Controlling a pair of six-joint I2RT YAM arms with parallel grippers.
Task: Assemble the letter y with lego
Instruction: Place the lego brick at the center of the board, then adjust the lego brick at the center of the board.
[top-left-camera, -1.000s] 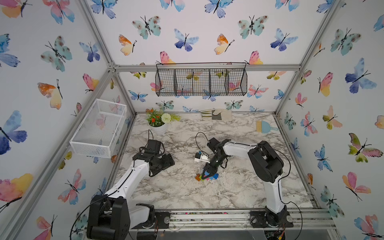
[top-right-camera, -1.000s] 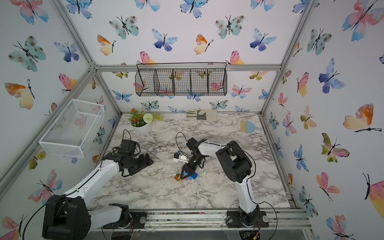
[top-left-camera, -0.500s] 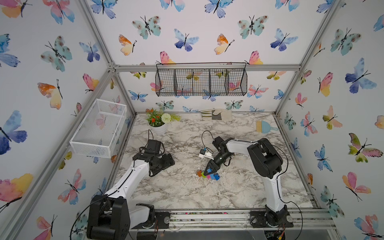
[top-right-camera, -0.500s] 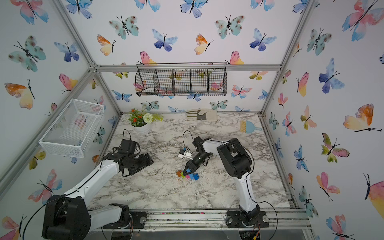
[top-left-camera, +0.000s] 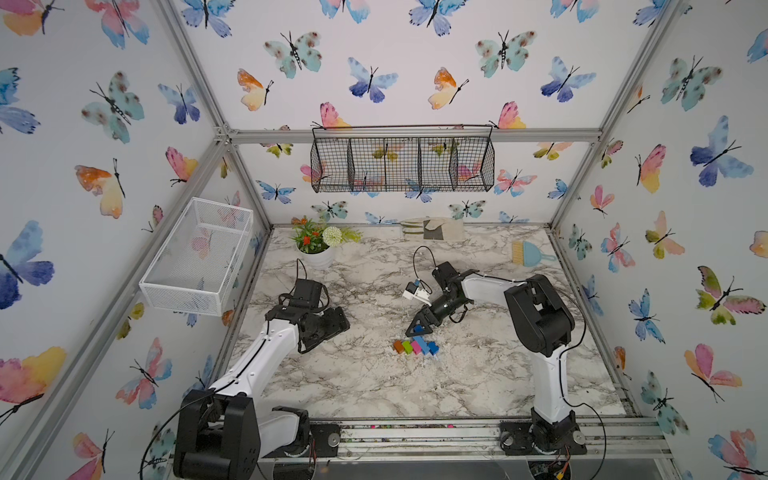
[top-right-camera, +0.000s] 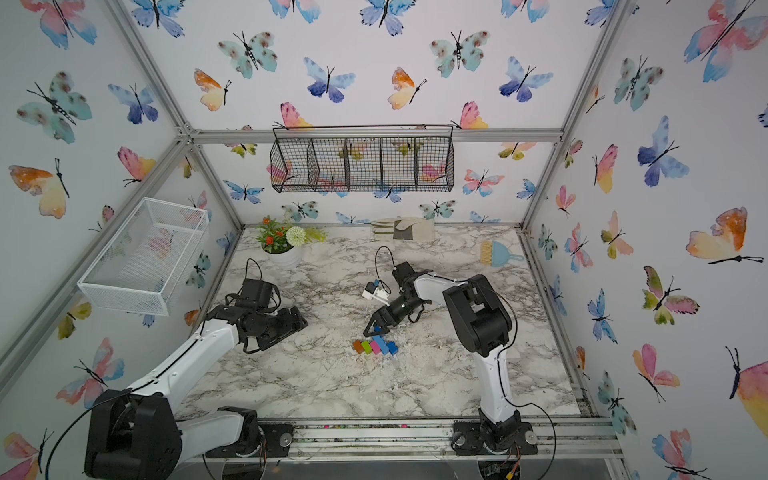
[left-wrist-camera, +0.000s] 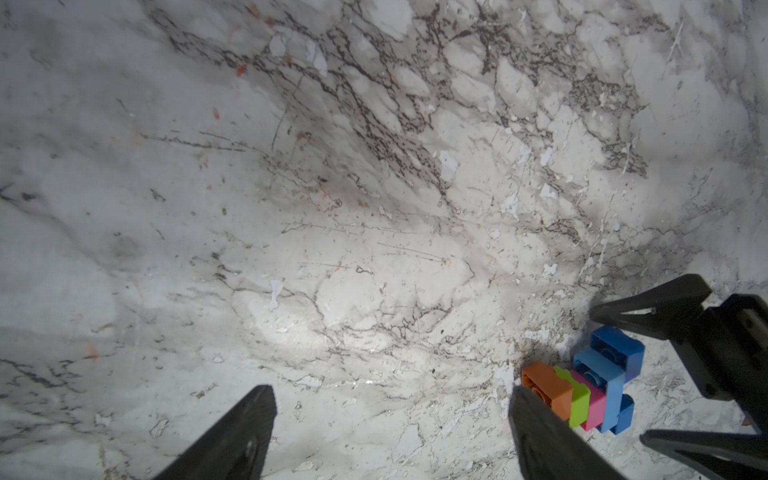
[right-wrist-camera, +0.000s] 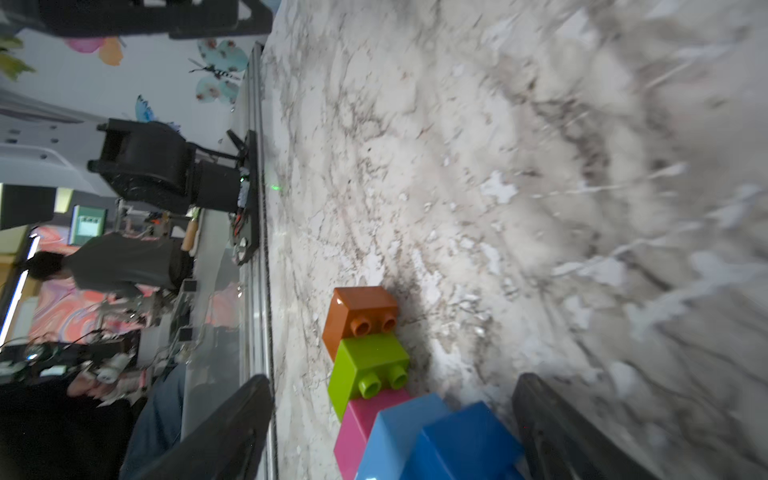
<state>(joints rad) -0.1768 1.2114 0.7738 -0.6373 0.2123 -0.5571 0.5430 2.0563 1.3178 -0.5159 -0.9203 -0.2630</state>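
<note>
Marble table (top-left-camera: 374, 386), walled on three sides, with a metal rail (top-left-camera: 415, 428) along the front. At left, a white wire basket (top-left-camera: 195, 257) juts from the wall above the table edge, and a flower pot (top-left-camera: 318, 257) stands at the back. The left gripper (left-wrist-camera: 389, 390) hangs over bare marble, jaws wide, holding nothing. Open surface separates it from the letter y (top-left-camera: 415, 347) and runs from there to the front rail. The y lies flat near the centre with its long axis left to right: orange brick (left-wrist-camera: 544, 386) leftmost, dark blue prongs (left-wrist-camera: 619, 345) rightmost. The right gripper (top-left-camera: 420, 331) straddles the blue end, jaws spread, gripping nothing. A brush (top-left-camera: 532, 253) lies at back right.
</note>
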